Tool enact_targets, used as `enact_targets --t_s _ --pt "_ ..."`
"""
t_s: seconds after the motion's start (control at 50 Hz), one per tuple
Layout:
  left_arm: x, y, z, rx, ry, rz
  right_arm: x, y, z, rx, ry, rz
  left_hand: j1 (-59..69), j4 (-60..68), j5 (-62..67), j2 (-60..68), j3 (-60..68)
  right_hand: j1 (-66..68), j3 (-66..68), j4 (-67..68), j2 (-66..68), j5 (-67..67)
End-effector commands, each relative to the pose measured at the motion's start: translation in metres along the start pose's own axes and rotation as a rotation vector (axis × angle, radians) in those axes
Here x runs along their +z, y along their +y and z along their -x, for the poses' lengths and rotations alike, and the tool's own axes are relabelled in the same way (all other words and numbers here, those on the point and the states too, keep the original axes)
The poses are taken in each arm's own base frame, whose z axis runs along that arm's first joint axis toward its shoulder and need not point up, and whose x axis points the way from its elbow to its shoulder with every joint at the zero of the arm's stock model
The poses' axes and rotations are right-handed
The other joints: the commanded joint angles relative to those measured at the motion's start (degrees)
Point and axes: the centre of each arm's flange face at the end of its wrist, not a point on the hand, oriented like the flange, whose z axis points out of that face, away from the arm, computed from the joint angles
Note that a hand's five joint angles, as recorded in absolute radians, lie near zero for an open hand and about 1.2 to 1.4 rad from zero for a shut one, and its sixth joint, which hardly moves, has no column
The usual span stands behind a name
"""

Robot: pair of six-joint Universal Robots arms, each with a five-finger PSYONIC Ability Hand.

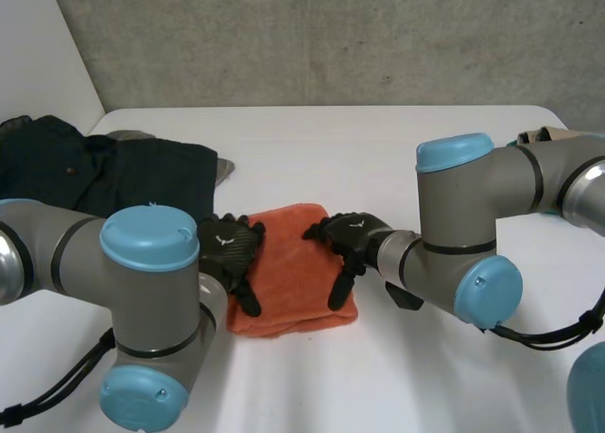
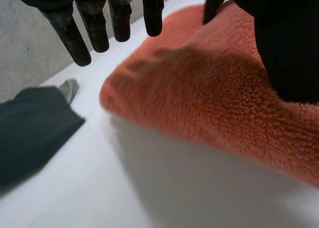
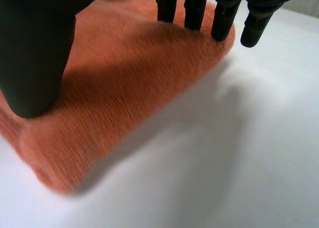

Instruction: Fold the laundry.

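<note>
A folded orange terry towel point(image 1: 293, 268) lies at the near middle of the white surface point(image 1: 378, 159), between the two arms. It looks close to square, if anything a little longer from far to near, and its near edge is a rounded fold.

The left robot hand point(image 1: 232, 249) sits at the towel's left edge with its fingers straight and pointing toward the far side. In the left wrist view those fingers point(image 2: 94, 29) are spread and uncurled over the towel point(image 2: 214, 103) near its far-left corner, gripping nothing. The right robot hand point(image 1: 348, 239) lies on the right part of the towel, also uncurled. In the right wrist view its straight fingertips point(image 3: 222, 19) meet the right edge of the towel point(image 3: 124, 88), and the thumb point(image 3: 35, 54) rests on the pile further in.

So the towel lies directly under and between both robot hands, equally within reach of each. A further fold would probably bring one side edge across to the other.

A heap of dark clothing point(image 1: 95, 173) waits at the far left, apart from the towel.
</note>
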Motion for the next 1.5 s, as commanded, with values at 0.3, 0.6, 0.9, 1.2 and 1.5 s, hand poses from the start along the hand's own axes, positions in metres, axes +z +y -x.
enact_targets --t_s 0.3,0.6,0.9,1.2,1.5 --pt "-0.015 -0.112 0.045 0.014 0.087 -0.382 -0.058 -0.011 0.056 -0.343 0.166 -0.323 -0.91 -1.32 -2.86 -1.57 -1.64 -2.79 -1.90 -1.90 -1.11 -2.72" --pt "-0.036 -0.158 0.031 0.065 0.515 -0.498 -0.030 0.068 0.077 -0.397 0.195 -0.289 -0.87 -1.27 -2.81 -1.52 -1.60 -2.79 -1.90 -1.90 -1.11 -2.72" --pt "-0.025 -0.147 0.022 0.050 0.542 -0.456 0.000 0.056 0.074 -0.437 0.230 -0.418 -0.53 -0.93 -2.47 -1.18 -1.26 -2.79 -1.90 -1.90 -1.11 -2.72" --pt "-0.028 -0.149 0.021 0.041 0.549 -0.461 0.008 0.035 0.076 -0.432 0.204 -0.472 -0.36 -0.77 -2.31 -1.02 -1.09 42.12 43.02 43.02 43.81 42.19" --pt "-0.042 -0.186 0.037 0.018 0.480 -0.577 -0.022 -0.084 -0.023 -0.345 0.456 -0.752 -0.36 -0.77 -2.31 -1.02 -1.09 67.21 68.10 68.10 68.89 67.28"
